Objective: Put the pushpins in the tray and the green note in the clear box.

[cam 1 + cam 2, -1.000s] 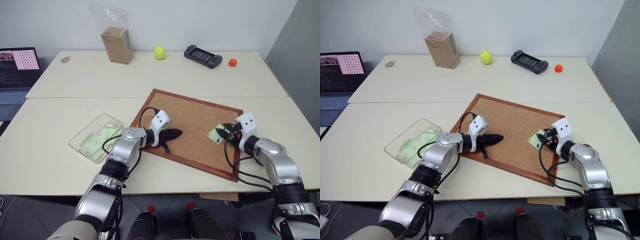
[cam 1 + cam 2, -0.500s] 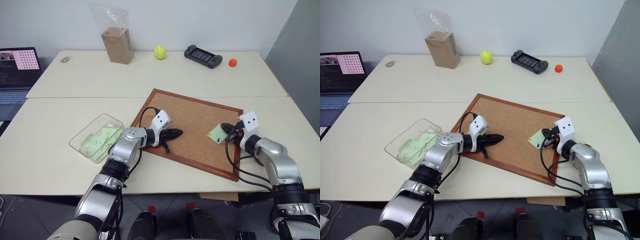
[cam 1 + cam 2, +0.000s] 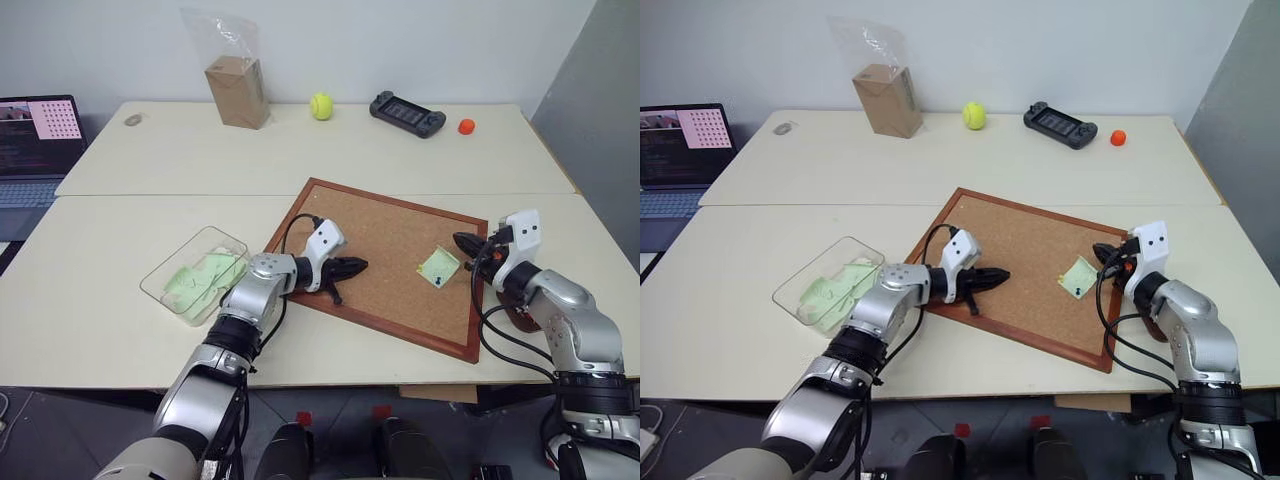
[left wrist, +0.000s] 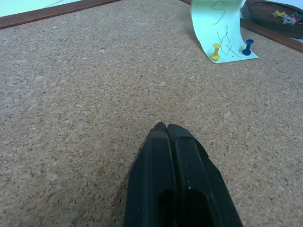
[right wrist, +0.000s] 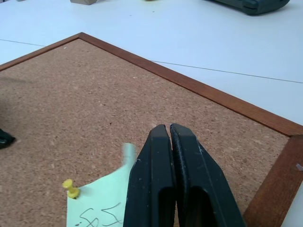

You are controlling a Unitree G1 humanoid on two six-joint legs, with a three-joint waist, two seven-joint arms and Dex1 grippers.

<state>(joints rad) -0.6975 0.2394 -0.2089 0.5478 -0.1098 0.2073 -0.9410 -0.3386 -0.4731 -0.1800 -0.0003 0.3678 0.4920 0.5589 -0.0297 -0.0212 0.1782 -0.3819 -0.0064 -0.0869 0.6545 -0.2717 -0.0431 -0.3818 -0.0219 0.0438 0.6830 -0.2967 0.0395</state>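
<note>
Scribbled pen marks, unreadable, on pale green note [image 4: 222, 26], curled, pinned to corkboard [image 3: 380, 235] by yellow pushpin [image 4: 216, 51] and blue pushpin [image 4: 247, 46]. Left gripper pressed closed, empty; right gripper closed on a pushpin.

The right hand [image 5: 169, 130] hides part of the green note [image 5: 102, 198].

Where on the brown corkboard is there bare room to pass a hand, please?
The wood-framed brown corkboard is bare between the shut left gripper and the pale green note, and toward its far corner. It is crowded by the note, where the shut right gripper hovers.
</note>
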